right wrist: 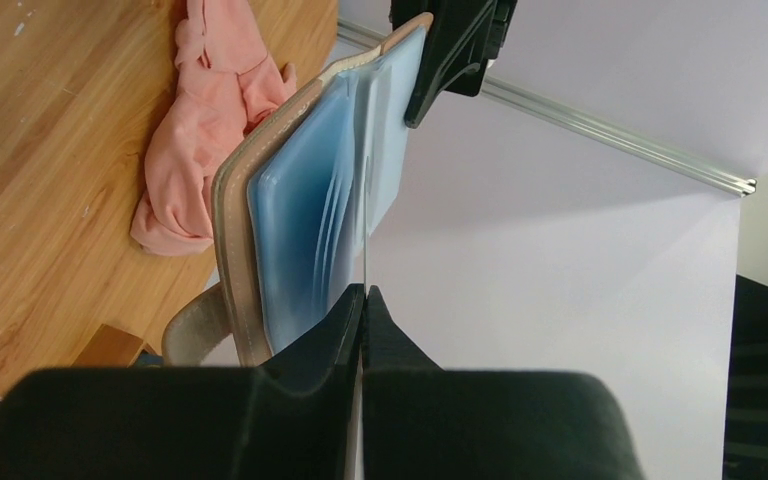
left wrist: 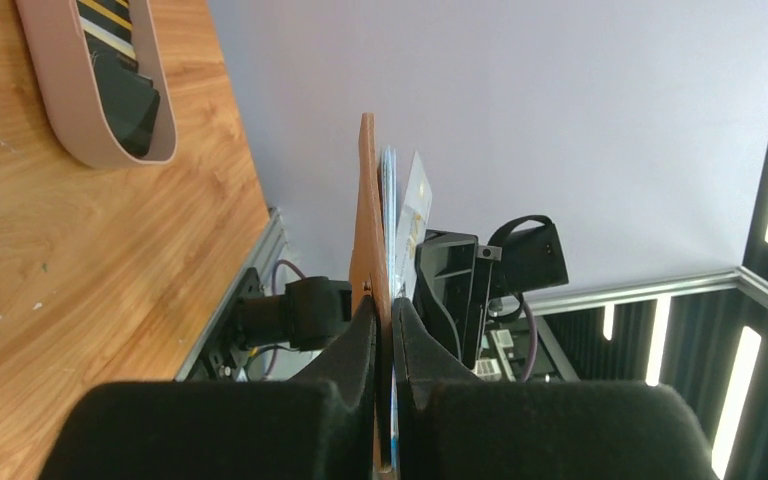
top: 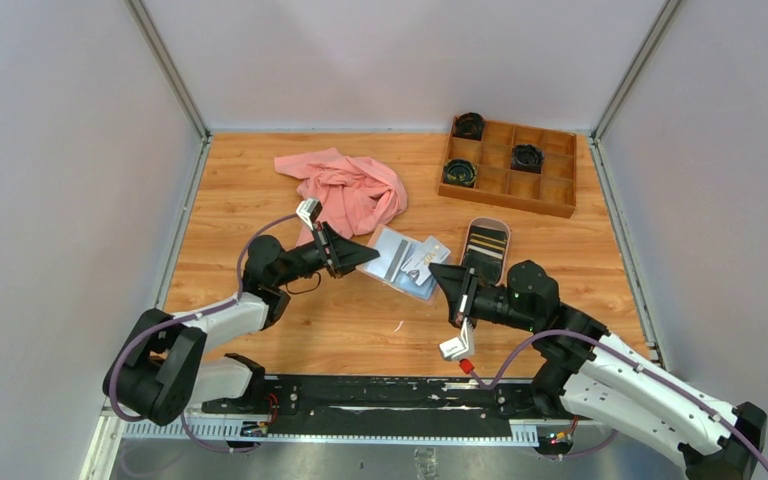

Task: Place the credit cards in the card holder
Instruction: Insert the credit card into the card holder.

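Tan-brown leather and pale blue plastic hang in the air between the two arms: the card holder point(top: 400, 262) is spread open above the table point(top: 240, 200), its blue pockets facing up. The left gripper point(top: 360, 254) has its fingers pressed together on the holder's brown cover, so the wallet sticks straight out ahead of its tips. Facing it from the other side, the right gripper point(top: 441, 273) is pinched tight on a whitish card point(top: 427, 252). The card runs forward from its fingertips and lies against the blue pockets. From that arm's wrist camera the card shows only as a thin edge, and I cannot tell how far it sits in a pocket. Close by on the right gripper's right side lies the oval pinkish tray point(top: 490, 220) with black striped cards point(top: 487, 243) in it. On the left gripper's left side, near its wrist, a pink cloth point(top: 345, 190) is crumpled on the wood. Well beyond the right gripper stands a wooden box point(top: 545, 185) of compartments, three of them holding dark round things.
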Controlling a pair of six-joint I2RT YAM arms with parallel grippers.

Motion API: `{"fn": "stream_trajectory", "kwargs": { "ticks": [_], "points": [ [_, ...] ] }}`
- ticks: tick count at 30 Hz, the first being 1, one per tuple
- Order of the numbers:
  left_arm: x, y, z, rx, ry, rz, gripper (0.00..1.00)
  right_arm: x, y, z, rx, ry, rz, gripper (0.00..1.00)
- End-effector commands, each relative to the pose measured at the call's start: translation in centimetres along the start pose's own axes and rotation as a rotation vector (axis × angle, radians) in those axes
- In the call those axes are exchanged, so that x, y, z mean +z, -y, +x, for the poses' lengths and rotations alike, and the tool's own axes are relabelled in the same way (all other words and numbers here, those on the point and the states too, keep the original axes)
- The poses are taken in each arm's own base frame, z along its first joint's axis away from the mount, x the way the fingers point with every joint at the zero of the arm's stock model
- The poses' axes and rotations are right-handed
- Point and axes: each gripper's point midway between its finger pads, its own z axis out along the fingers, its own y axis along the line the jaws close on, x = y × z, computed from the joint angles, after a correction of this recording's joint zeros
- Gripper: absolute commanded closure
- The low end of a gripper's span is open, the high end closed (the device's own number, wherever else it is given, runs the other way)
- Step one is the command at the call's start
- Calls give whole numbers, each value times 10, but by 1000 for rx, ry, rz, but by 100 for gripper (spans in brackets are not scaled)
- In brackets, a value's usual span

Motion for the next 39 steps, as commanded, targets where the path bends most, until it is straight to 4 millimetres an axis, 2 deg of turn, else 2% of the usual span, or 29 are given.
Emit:
{"fn": "stream_trajectory", "kwargs": {
  "ticks": [1, 13, 34, 35, 39],
  "points": [
    [1, -1, -4, 25, 7, -32, 100, 6, -8, -8, 9, 24, -2, 100],
    [1, 6, -3, 17, 6, -16, 100, 5, 2, -2, -2, -2, 25, 100],
    [3, 14, -3, 19, -4, 1, 100, 12, -13, -2, 15, -1, -19, 100],
    [3, 15, -3, 18, -4, 2, 100, 12, -7, 0, 8, -6, 6, 100],
    [4, 18, -3, 20, -2, 10, 100, 15, -6, -4, 14, 15, 19, 100]
  ]
}}
